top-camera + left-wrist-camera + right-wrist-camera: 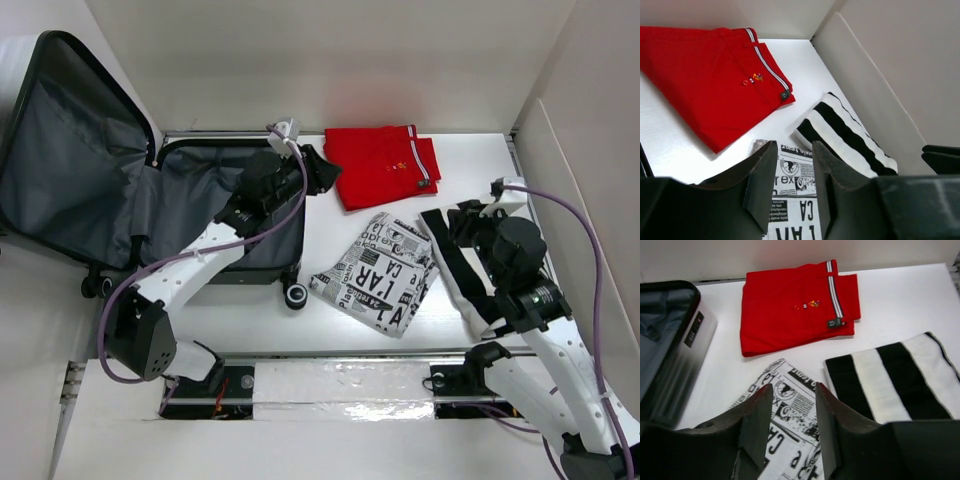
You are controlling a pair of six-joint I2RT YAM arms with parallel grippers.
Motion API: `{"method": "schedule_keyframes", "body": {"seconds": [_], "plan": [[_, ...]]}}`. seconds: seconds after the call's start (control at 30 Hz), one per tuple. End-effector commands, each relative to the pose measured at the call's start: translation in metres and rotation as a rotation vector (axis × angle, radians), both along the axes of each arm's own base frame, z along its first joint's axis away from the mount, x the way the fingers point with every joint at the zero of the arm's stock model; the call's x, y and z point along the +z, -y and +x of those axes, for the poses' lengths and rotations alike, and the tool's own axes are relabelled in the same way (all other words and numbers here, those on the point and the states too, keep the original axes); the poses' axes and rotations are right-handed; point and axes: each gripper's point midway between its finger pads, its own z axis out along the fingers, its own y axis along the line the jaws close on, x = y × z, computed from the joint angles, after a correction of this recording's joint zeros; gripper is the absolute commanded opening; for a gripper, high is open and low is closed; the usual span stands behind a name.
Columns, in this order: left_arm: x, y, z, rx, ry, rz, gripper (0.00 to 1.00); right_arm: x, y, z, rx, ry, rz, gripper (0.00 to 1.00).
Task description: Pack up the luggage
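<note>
Pretty standard look tbh: white perforated arms (pixel 188 268), black joints (pixel 262 185), lilac cables (pixel 102 335) looping alongside, chunky matte-black end effector fingers (pixel 760 185).

luggage (pixel 100 170) lid cropped at left, striped cloth (pixel 455 270) partly under right arm (pixel 520 260)
</note>
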Motion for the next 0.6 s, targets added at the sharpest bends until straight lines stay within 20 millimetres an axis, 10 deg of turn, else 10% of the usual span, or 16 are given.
{"method": "schedule_keyframes", "body": {"seconds": [0.0, 0.1, 0.17, 0.3, 0.4, 0.43, 0.5, 0.57], "plan": [[0.023, 0.005, 0.006, -0.001, 0.038, -0.034, 0.30, 0.005, -0.007, 0.003, 0.036, 0.023, 0.007, 0.34], [0.033, 0.007, 0.032, 0.118, 0.051, 0.009, 0.00, 0.005, -0.004, 0.001, 0.027, 0.018, 0.003, 0.13], [-0.008, 0.026, 0.045, 0.165, -0.038, 0.153, 0.00, 0.007, -0.007, 0.001, 0.042, 0.028, 0.008, 0.12], [-0.014, 0.037, 0.085, 0.278, -0.066, 0.186, 0.00, 0.001, -0.007, 0.001, 0.042, 0.010, 0.013, 0.06], [-0.041, 0.043, 0.114, 0.348, -0.116, 0.256, 0.27, -0.001, -0.007, -0.002, 0.047, 0.007, 0.013, 0.11], [-0.077, 0.044, 0.123, 0.372, -0.179, 0.324, 0.38, -0.003, -0.007, -0.004, 0.050, 0.006, 0.014, 0.24], [-0.066, 0.050, 0.141, 0.422, -0.179, 0.312, 0.51, -0.004, -0.009, -0.005, 0.064, 0.012, 0.025, 0.40], [-0.108, 0.052, 0.154, 0.446, -0.266, 0.357, 0.67, -0.006, -0.015, -0.005, 0.097, 0.017, 0.032, 0.58]]}}
